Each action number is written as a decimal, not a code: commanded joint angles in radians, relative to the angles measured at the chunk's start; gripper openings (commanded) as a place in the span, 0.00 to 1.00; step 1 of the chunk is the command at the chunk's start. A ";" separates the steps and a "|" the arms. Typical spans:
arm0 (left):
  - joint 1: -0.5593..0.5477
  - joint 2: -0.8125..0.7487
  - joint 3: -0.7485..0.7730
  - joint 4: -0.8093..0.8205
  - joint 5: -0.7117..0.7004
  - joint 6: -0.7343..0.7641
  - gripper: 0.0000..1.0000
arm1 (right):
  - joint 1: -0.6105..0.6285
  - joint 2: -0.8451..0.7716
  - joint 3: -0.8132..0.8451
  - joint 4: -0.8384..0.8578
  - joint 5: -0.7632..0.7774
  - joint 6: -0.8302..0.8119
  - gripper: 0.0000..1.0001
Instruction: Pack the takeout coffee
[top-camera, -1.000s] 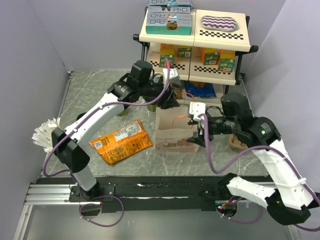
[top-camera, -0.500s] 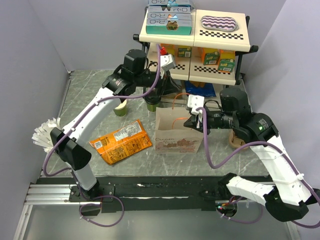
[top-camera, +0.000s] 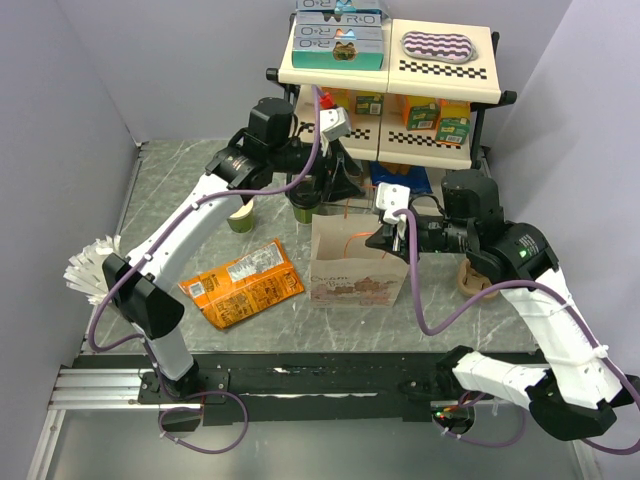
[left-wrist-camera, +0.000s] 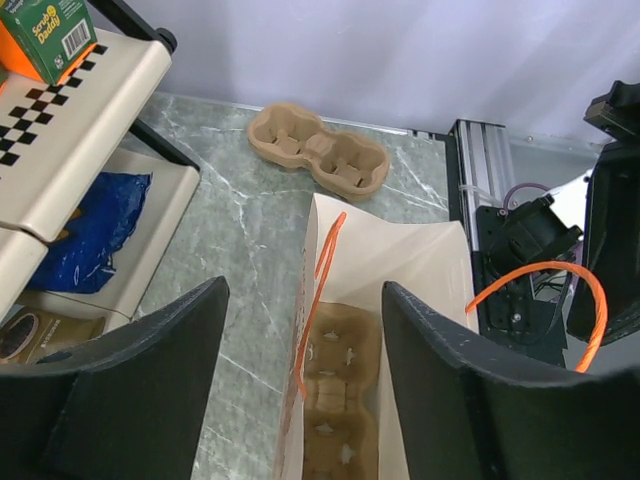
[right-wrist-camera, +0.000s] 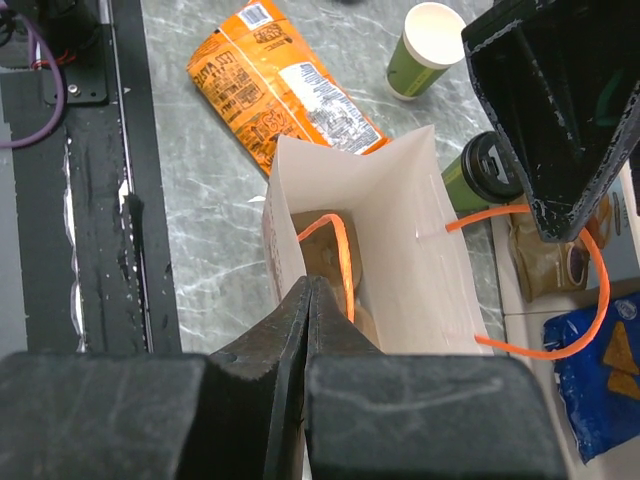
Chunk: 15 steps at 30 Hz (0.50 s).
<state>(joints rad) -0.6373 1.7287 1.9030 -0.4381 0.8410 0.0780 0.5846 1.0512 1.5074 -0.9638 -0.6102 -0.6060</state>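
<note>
The takeout coffee (right-wrist-camera: 487, 168), a dark green cup with a black lid, stands on the table against the far side of the white paper bag (right-wrist-camera: 400, 240), outside it; from above it shows as the coffee (top-camera: 304, 206) under my left wrist. My left gripper (left-wrist-camera: 303, 300) hangs open over the bag's (top-camera: 355, 270) back end with nothing between its fingers. A brown cup carrier (left-wrist-camera: 338, 395) lies in the bag's bottom. My right gripper (right-wrist-camera: 309, 287) is shut at the bag's near handle; seen from above, this right gripper (top-camera: 384, 240) is at the bag's right end.
A lidless green cup (top-camera: 240, 216) stands left of the coffee. An orange snack packet (top-camera: 241, 284) lies front left. The three-tier shelf (top-camera: 390, 70) rises just behind the bag, a blue packet (left-wrist-camera: 85, 235) on its bottom tier. A second cup carrier (left-wrist-camera: 318, 160) lies right of the bag.
The bag, slumped a second ago, now stands upright. My right gripper has shut at its near handle. My left gripper rose to the bag's back end, closed, then opened again.
</note>
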 joint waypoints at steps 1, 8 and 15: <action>-0.004 0.003 0.024 -0.010 0.026 0.011 0.67 | -0.005 -0.013 0.002 0.054 -0.005 0.023 0.00; -0.004 0.060 0.073 -0.016 0.089 -0.007 0.33 | -0.005 -0.002 -0.004 0.080 0.021 0.029 0.00; -0.002 0.022 0.125 -0.005 0.064 0.009 0.01 | -0.020 0.049 0.129 0.088 0.036 0.020 0.00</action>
<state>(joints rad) -0.6384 1.8053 1.9553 -0.4870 0.8928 0.0856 0.5816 1.0672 1.5158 -0.9226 -0.5819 -0.5919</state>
